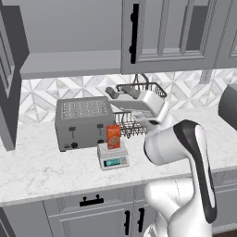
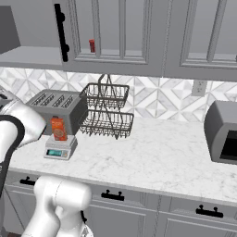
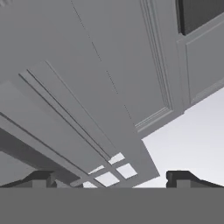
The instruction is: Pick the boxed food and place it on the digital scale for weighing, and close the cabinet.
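Boxed food [image 1: 113,136] stands on digital scale [image 1: 113,159].

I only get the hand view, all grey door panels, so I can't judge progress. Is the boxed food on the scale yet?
Observer: Yes. The boxed food stands upright on the digital scale, in front of the toaster.
Operator: And the doors?
Observer: The cabinet isn't closed. Its left door is swung out and the shelf is exposed. The door with the black handle is shut.
Operator: Where is my hand?
Observer: The gripper is in front of the toaster and below the cabinet, holding nothing.
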Tool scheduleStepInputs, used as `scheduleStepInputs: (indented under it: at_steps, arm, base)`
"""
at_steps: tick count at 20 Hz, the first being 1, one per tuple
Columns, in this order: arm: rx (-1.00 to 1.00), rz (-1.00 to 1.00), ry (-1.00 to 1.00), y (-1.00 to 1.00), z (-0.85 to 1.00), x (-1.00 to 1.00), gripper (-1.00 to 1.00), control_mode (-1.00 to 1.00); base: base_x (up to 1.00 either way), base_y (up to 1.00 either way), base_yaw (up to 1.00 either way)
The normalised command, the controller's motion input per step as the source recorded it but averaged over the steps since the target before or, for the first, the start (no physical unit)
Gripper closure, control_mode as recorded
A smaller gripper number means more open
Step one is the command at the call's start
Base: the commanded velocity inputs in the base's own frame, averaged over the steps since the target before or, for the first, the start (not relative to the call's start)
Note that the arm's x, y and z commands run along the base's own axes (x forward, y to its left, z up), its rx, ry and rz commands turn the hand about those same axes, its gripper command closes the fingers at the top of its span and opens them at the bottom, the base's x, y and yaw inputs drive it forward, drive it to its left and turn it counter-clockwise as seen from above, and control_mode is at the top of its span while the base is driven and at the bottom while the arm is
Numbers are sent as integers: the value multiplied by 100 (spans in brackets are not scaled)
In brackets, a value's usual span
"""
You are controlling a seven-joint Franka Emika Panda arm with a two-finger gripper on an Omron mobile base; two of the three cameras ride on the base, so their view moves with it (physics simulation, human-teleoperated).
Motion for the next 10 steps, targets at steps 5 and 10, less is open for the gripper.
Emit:
scheduleStepInputs:
  at_steps: [5, 10]
  arm:
    - [5, 0, 0, 51, -31, 15, -100, -100]
    - [4, 0, 0, 24, -28, 16, -100, -100]
  base:
    - [0, 0, 0]
    - [0, 0, 0]
